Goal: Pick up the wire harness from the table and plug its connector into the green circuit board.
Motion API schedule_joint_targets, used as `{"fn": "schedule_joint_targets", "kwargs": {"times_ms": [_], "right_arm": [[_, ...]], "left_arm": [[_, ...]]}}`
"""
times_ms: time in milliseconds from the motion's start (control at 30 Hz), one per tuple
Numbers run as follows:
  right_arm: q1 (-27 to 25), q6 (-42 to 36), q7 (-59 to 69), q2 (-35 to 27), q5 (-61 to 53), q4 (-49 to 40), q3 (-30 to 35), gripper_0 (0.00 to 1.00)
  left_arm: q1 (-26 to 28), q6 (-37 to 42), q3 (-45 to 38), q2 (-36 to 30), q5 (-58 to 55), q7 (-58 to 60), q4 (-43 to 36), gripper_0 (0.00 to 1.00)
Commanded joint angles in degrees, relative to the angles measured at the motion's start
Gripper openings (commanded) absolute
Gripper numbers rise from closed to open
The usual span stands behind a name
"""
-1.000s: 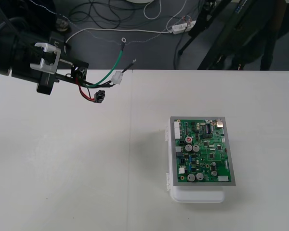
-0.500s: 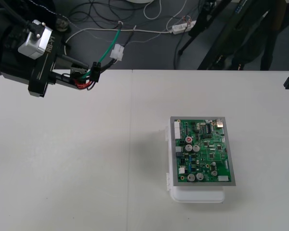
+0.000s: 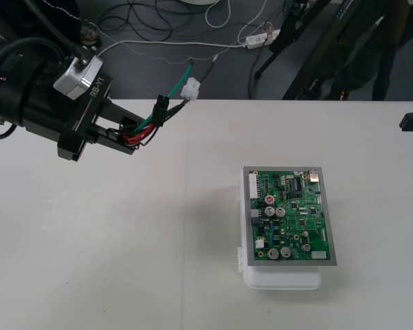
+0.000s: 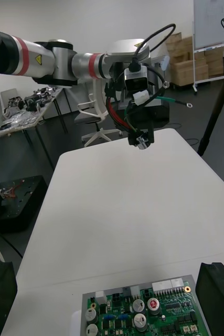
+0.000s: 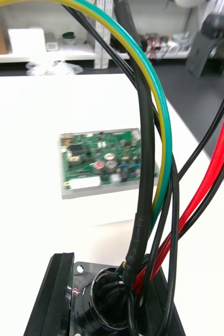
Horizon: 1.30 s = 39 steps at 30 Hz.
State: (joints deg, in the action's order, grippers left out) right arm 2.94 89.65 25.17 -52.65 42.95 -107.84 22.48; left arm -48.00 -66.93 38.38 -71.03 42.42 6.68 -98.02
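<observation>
Table (image 3: pixel 124 261) below left hand (image 3: pixel 127 135) with harness (image 3: pixel 161 108)

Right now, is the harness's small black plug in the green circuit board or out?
Out. The small black plug hangs from the left gripper, well apart from the green circuit board.

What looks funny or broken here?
Nothing looks broken. The wire harness of thin red, black and green wires loops loosely from the black-fingered left gripper, above the far left of the plain light table. The green circuit board sits flat on its white base.
</observation>
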Motion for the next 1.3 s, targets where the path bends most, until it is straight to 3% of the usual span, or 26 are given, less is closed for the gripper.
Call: {"fn": "schedule_joint_targets", "kwargs": {"times_ms": [33,333,667,1000,1300], "right_arm": [[1.36,0.35,3.39,-0.96,-2.96,-1.41,-0.77,1.0],[1.8,0.35,4.8,-0.96,-7.62,-1.41,-0.85,1.0],[4.44,0.35,6.03,-0.88,-8.85,-1.32,-2.61,1.0],[12.7,0.35,7.35,-0.88,-7.71,4.83,-6.22,1.0],[19.03,0.35,8.23,-0.96,-6.92,10.63,-6.39,1.0]], "left_arm": [[5.11,-8.13,-8.85,5.38,4.96,4.92,-2.88,0.0],[10.03,-22.81,-20.63,12.32,11.46,17.48,-3.32,0.0],[11.17,-23.07,-27.22,19.26,14.71,30.4,-3.76,0.0],[11.09,-23.07,-27.31,29.2,16.29,47.72,-10.0,0.0],[9.24,-23.07,-22.3,37.37,17.09,58.97,-11.23,0.0]]}}
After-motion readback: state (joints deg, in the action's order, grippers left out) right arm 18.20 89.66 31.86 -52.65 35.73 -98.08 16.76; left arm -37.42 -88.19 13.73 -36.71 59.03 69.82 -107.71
